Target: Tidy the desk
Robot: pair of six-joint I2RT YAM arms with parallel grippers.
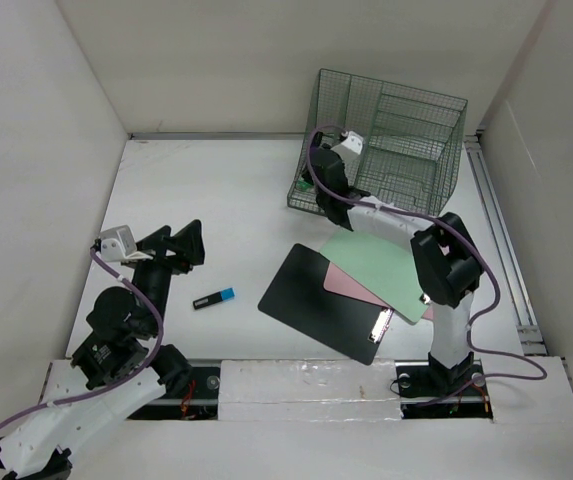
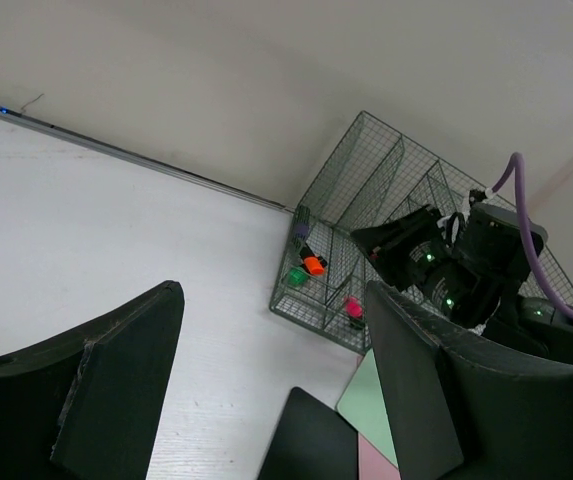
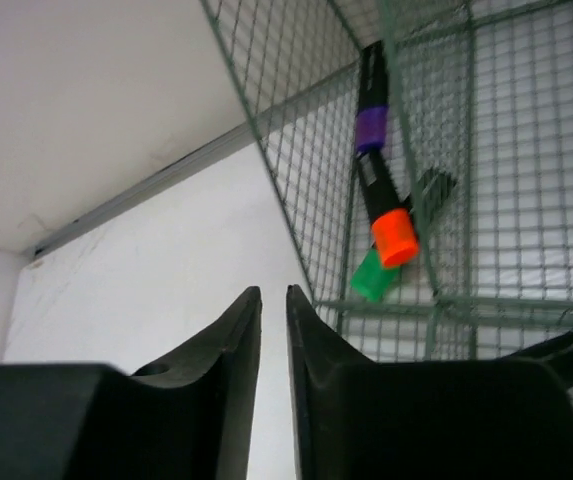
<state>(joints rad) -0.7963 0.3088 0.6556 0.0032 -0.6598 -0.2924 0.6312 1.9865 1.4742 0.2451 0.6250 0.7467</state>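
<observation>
The desk (image 1: 216, 190) is a white tabletop between white walls. A blue-capped marker (image 1: 213, 298) lies on it just right of my left arm. My left gripper (image 1: 190, 245) is open and empty, held above the desk; in its wrist view (image 2: 274, 295) it faces the rack. My right gripper (image 1: 322, 170) is at the front left corner of the green wire rack (image 1: 386, 150). Its jaws (image 3: 274, 300) are shut with nothing between them, just outside the mesh. Purple (image 3: 374, 128), orange (image 3: 396, 238) and green (image 3: 371, 275) markers lie inside the rack.
A black clipboard (image 1: 321, 303) lies mid-desk, with a pink sheet (image 1: 361, 288) and a green sheet (image 1: 381, 265) overlapping its right side, under the right arm. A pink marker (image 2: 351, 307) lies in another rack compartment. White walls bound the left, back and right.
</observation>
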